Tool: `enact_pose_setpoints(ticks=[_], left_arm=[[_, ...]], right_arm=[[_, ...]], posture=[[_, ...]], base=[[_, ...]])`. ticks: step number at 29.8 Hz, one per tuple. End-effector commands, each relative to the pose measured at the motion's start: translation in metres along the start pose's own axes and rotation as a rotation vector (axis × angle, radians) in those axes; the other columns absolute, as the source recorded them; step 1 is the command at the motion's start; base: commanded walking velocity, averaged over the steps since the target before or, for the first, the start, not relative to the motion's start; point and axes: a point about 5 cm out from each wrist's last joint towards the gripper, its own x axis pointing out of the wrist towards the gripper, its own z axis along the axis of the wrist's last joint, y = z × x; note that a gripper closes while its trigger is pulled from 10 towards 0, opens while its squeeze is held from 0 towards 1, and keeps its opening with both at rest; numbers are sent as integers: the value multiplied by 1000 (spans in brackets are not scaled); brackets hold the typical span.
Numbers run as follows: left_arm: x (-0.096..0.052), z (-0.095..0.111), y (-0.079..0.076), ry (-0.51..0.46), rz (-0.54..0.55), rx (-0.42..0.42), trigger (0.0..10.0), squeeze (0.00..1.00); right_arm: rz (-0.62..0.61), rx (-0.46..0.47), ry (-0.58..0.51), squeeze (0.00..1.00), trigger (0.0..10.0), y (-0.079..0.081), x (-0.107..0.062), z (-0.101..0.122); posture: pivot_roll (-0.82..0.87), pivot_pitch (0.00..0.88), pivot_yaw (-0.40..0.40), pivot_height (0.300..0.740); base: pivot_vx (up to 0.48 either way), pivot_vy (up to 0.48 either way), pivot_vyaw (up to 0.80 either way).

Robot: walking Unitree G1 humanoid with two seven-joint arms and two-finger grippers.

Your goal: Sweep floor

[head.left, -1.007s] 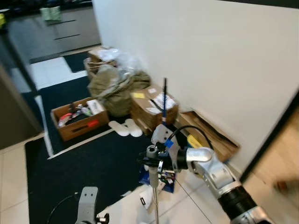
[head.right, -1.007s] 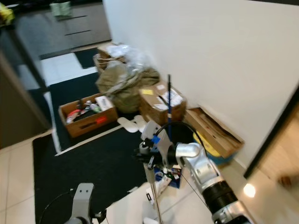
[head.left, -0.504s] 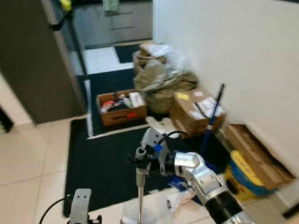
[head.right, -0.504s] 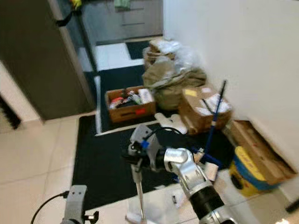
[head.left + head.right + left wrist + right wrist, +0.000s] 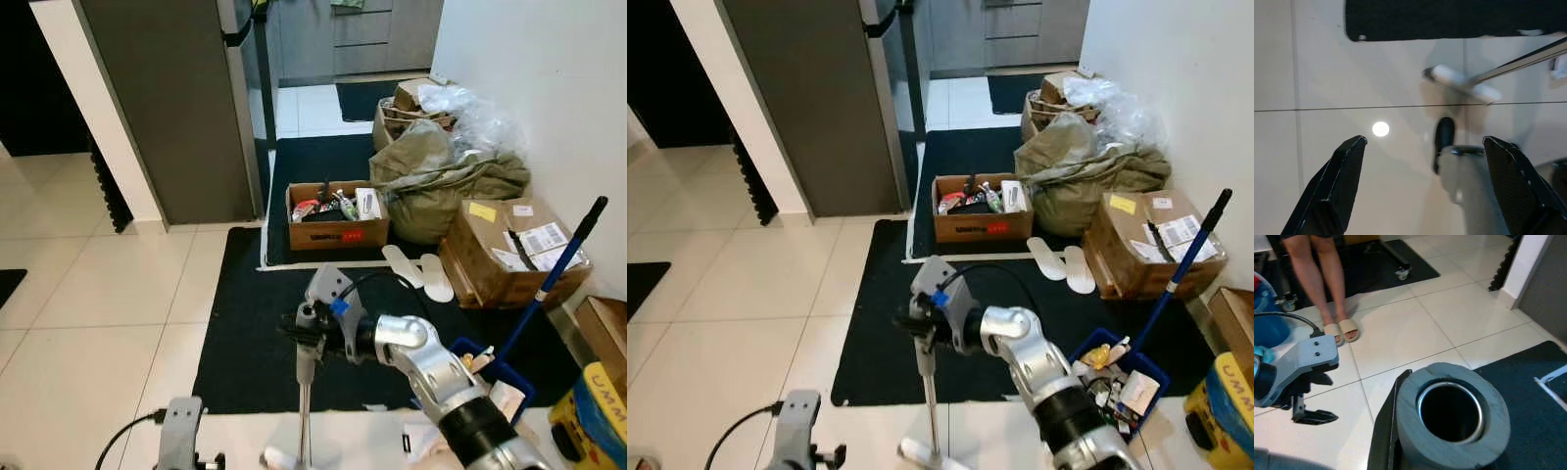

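Pale tiled floor (image 5: 88,294) lies open to the left of the black mat (image 5: 250,323); boxes (image 5: 509,250) crowd the wall on the right. The right gripper (image 5: 306,333), arm bent forward, pinches the broom handle (image 5: 305,411) upright. The left gripper (image 5: 1420,186) hangs low, fingers (image 5: 1334,181) spread.
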Motion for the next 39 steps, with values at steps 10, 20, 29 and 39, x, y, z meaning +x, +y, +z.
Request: enact_pose_setpoints(ticks=[10,20,29,39], left_arm=[[-2,-6,4,28,-2,19,10000,0],[-2,-6,6,26,0,24,10000,0],[-3,-8,8,29,4,27,10000,0],[-10,-27,21,65,3,19,10000,0]], right_arm=[[-46,-39,-27,0,10000,-6,-4,2],[-63,-66,-3,0,10000,-6,-3,-1],[-72,-76,-19,0,10000,-6,-3,0],[25,24,114,0,10000,1,-4,-19]], posture=[[-140,0,40,740],[-143,0,40,740],[-140,0,41,740],[-121,0,33,740]], base=[[0,-480,0],[0,-307,0],[0,0,0],[0,0,0]])
